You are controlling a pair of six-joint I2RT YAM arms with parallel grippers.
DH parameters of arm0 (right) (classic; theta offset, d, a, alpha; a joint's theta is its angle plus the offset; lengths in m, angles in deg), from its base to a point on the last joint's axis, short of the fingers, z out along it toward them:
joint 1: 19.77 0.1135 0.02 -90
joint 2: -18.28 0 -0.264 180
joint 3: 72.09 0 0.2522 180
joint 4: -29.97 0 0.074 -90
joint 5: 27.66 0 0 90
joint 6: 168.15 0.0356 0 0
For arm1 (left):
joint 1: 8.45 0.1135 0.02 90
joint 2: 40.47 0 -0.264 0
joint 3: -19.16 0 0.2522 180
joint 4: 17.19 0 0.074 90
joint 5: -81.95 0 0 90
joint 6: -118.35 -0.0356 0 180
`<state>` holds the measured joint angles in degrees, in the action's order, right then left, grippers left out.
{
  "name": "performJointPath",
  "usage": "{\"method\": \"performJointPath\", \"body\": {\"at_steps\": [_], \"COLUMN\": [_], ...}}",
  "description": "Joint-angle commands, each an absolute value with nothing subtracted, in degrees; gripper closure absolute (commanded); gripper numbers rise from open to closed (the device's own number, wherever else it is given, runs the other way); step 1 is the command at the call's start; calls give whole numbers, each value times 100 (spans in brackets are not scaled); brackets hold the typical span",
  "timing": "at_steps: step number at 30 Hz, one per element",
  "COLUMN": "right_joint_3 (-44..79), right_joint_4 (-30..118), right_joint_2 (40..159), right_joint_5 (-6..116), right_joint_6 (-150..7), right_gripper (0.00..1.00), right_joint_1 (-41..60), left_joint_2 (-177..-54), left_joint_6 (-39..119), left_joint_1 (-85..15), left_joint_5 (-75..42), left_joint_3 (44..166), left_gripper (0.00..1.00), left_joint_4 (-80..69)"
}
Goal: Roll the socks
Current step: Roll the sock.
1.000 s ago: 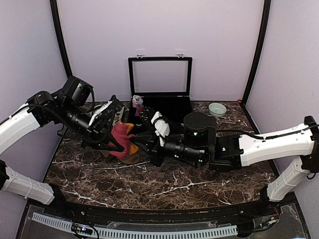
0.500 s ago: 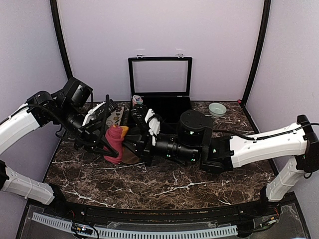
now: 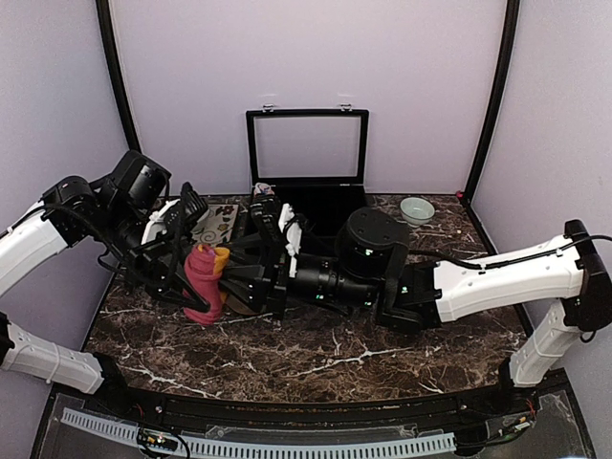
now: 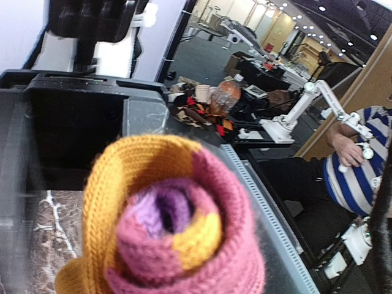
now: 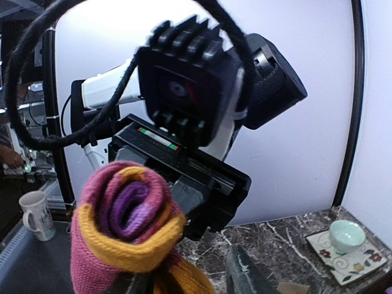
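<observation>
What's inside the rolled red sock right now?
Purple cuff coiled at the core of the red sock roll, orange band wrapped around it. Deeper layers are covered.

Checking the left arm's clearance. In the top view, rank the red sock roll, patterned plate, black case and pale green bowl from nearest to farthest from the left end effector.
1. red sock roll: front left, held by the left end effector.
2. patterned plate: just behind, on the left.
3. black case: back centre.
4. pale green bowl: back right.
</observation>
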<state>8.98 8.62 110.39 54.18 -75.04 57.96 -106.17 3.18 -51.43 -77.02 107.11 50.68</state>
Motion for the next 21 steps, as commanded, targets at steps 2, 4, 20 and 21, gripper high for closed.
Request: {"method": "performJointPath", "body": {"at_steps": [2,4,20,21], "right_joint_3": [1422,1521,1212,1263], "right_joint_4": [612,790,3405,3522], "right_joint_2": [11239,11215,9801,9740], "right_joint_5": [4562,4555,3973,3879], "right_joint_6": [-7523,-7716,-8738,-8791], "right_gripper": [48,46,33,33], "right_joint_1": [6122,6151,5548,5512], "left_joint_2": [-10652,-10648,-10650,-10663], "left_joint_6": [282,262,496,489], "left_joint_1": [-5082,-5086,-5047,-5047], "left_joint_5": [-7586,-7629,-8129,-8138], "left_joint_3": [10718,10718,10507,10483], "left_gripper": [100,100,100,100], "left_joint_4": [5023,5057,4957,4964]}}
